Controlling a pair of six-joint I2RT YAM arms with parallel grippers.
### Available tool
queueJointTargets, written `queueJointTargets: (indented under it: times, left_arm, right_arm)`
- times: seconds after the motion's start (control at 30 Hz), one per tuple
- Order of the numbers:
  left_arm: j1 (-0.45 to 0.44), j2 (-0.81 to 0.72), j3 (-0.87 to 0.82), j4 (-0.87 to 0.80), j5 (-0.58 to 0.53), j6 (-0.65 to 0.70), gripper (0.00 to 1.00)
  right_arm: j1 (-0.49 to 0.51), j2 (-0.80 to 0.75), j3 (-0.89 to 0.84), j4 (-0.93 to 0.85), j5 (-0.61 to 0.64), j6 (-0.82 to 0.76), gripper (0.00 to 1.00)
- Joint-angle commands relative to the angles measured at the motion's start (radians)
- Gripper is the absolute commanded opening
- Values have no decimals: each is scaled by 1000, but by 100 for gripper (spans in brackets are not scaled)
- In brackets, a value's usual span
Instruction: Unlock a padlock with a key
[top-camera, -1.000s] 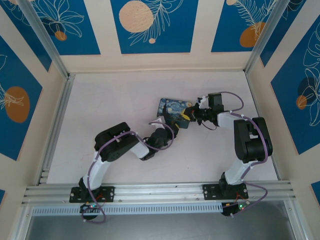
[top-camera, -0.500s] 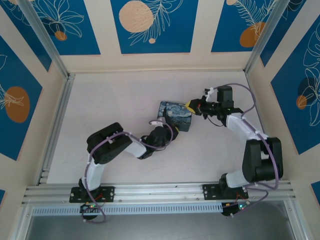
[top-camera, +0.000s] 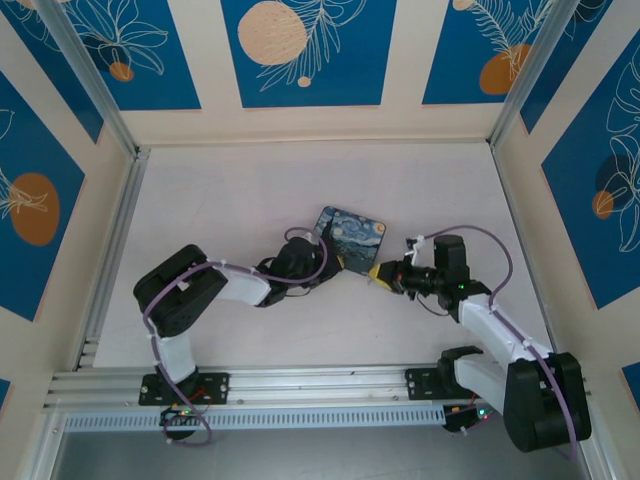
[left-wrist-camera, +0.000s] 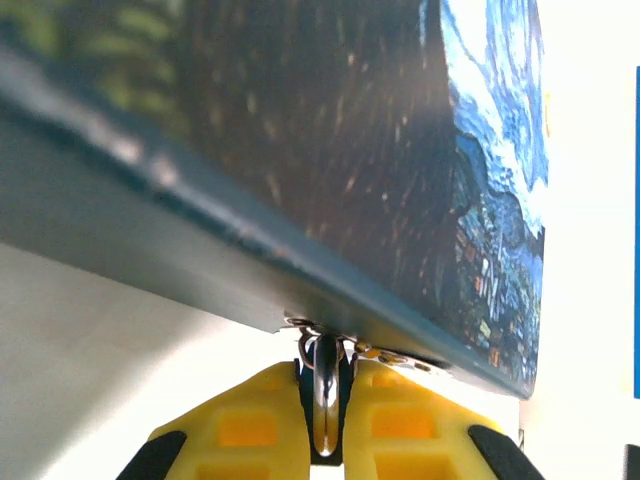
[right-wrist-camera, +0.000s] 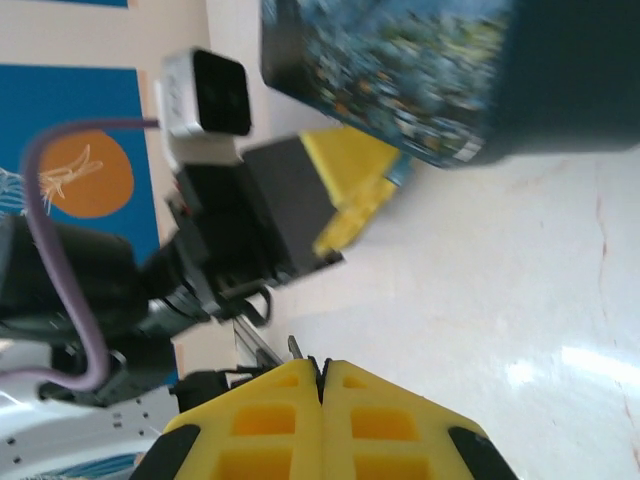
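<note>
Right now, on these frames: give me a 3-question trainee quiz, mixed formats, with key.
1. Multiple choice: the jaws of the left gripper are shut on A) a purple cable, B) the shackle of the padlock, C) nothing.
2. True or false: the right gripper is touching the tin.
3. Fill in: the thin sliver poking out of the shut right jaws is the ____.

Key
1. B
2. False: bare table lies between them in the right wrist view.
3. key
</note>
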Motion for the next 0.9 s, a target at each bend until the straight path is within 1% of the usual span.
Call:
queueJointTargets:
  times: [0.0,0.2,0.4,0.53,0.63,0.8,0.87]
  left_arm:
    - [29,-75,-23,-66,55,35,0]
    - [74,-172,-58,-140,60,60,0]
    - [95,-243,-73,-206,56,75,0]
    - [95,-267,-74,-244,56,92,0]
    - [95,-274,-76,-249,66,99,0]
    - [94,-287,-94,-201,101,102,0]
    - [95,-292,-94,-182,125,106,0]
  right_arm:
    - [37,1,-56,83,9,24,0]
    - [138,94,-51,188,64,43,0]
    - [197,279,27,308,64,41,0]
    - [203,414,111,358,45,37,0]
    - [197,486,171,358,36,25,0]
    - [156,572,256,316,35,-9,0]
    - [131,599,270,325,10,-7,0]
